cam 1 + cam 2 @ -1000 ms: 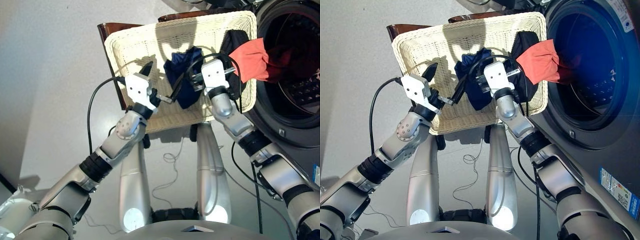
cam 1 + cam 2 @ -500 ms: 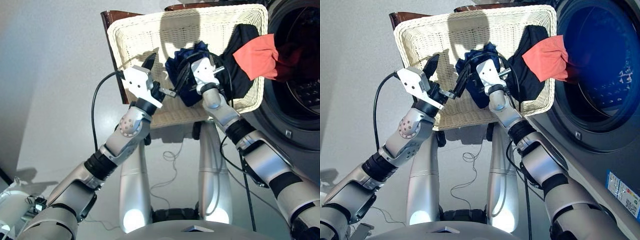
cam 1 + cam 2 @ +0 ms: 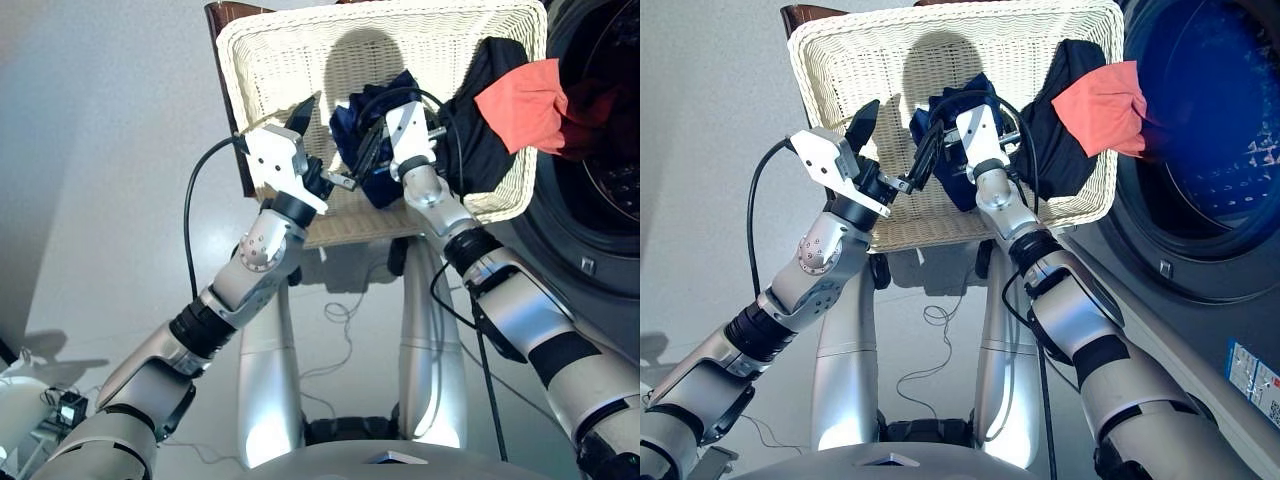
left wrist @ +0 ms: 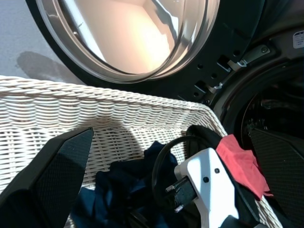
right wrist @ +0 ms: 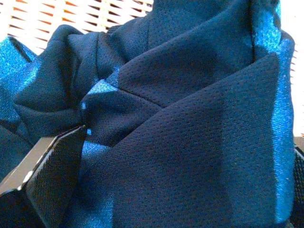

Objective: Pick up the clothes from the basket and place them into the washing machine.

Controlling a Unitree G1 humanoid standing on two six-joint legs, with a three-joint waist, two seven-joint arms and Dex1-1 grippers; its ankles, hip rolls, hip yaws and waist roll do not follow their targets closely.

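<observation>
Right gripper now at the navy garment in the basket

Over the last second my right gripper [image 3: 385, 150] has advanced onto the navy garment [image 5: 190, 118] at the middle of the basket [image 3: 290, 45]; its fingers seem spread around crumpled mesh cloth, not yet clenched. Left gripper [image 3: 305, 125] hovers open beside it. Coral-red garment [image 3: 525, 95] drapes over the basket's rim nearest the washing machine [image 3: 600, 240].

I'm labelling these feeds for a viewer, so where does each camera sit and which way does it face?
Head eyes: look down over both arms at the basket.
Left wrist: along the left tool towards the washing machine; one black finger shows.
Right wrist: pressed close to the navy garment; a finger shows.
Shared: navy garment, basket weave.
</observation>
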